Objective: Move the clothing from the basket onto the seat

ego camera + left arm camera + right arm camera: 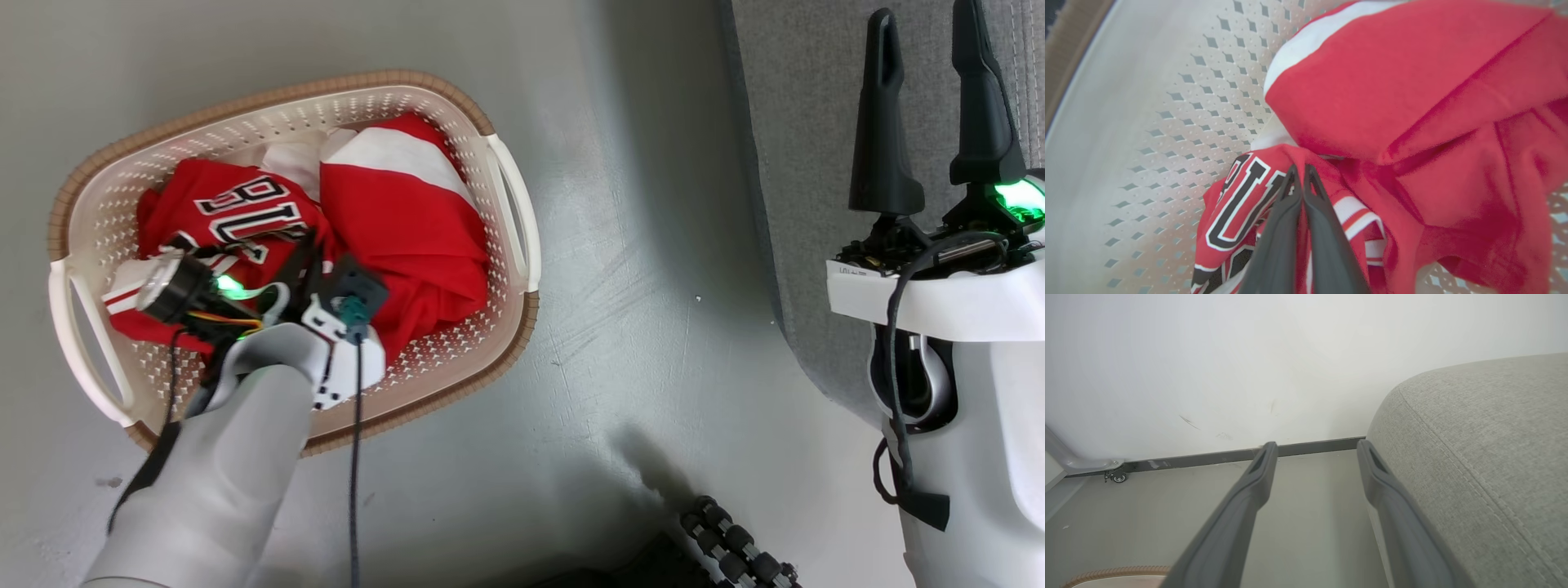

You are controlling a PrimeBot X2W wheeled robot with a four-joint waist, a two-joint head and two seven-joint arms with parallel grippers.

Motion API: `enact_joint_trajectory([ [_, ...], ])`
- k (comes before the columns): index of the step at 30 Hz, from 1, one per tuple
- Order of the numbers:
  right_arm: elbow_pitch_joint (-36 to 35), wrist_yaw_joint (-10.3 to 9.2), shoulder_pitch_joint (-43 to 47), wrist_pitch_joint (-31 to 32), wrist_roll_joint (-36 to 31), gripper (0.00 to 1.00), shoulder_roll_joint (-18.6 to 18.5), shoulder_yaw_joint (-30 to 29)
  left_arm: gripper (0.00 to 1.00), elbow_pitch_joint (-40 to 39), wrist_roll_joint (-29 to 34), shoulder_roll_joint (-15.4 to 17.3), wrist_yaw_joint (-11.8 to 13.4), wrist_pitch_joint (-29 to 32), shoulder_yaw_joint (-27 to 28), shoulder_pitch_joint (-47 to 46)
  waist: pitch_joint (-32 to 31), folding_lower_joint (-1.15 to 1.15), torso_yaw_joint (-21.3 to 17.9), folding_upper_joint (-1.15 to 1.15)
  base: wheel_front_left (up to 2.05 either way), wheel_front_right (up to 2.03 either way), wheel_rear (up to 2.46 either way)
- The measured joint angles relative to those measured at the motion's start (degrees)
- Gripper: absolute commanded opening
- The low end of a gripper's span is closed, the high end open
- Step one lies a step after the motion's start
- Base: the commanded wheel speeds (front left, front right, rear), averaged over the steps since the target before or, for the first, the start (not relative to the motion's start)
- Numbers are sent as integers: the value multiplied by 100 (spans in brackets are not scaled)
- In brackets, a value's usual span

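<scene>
Red clothing point(384, 220) with white panels and dark lettering lies bunched in the cream basket point(506, 204) with a brown rim on the floor. My left arm reaches down into the basket. In the left wrist view my left gripper point(1301, 171) is shut on a fold of the lettered red clothing point(1237, 204), the two tips pinched together on the fabric. My right gripper point(927, 33) stands open and empty at the upper right, over the edge of the grey seat point(808, 163). The right wrist view has the open right gripper point(1316, 451) beside the seat point(1486, 449).
The grey floor point(637, 310) lies between basket and seat. A white wall point(1249, 367) with a dark skirting stands behind. A caster wheel point(1118, 477) sits at the wall's foot on the left. Part of my base's dark wheel point(735, 539) is at the bottom.
</scene>
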Motion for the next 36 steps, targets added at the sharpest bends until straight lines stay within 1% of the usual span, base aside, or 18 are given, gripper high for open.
enact_joint_trajectory([
  [2, 12, 0, 0, 0, 0, 100, 0, -9, 0, -27, 5, -66, 8, 0, -20, -1, -36, 0, 24, 0, 0, 0, 0],
  [7, 81, 0, 0, -1, 0, 100, 0, -8, 0, -20, 3, 2, 27, -60, -16, -1, -123, 0, 78, 0, 0, 0, 0],
  [20, 170, 0, 1, -1, 3, 100, -1, -7, 0, -57, -4, -10, 45, -232, -62, 0, -355, 0, 194, 0, 0, 0, 0],
  [25, 226, 0, 3, -1, 2, 100, -1, -8, 0, -191, -26, -60, 45, -314, -59, 4, -472, 0, 249, 0, 0, 0, 0],
  [33, 302, 0, 3, -27, -7, 100, -3, -41, 0, -489, -244, -101, 42, -460, 37, 33, -691, 0, 337, 0, 0, 0, 0],
  [36, 320, 0, 5, -32, -15, 100, -4, -55, 0, -623, -359, -162, 54, -510, 103, 138, -780, 0, 371, 0, 0, 0, 0],
])
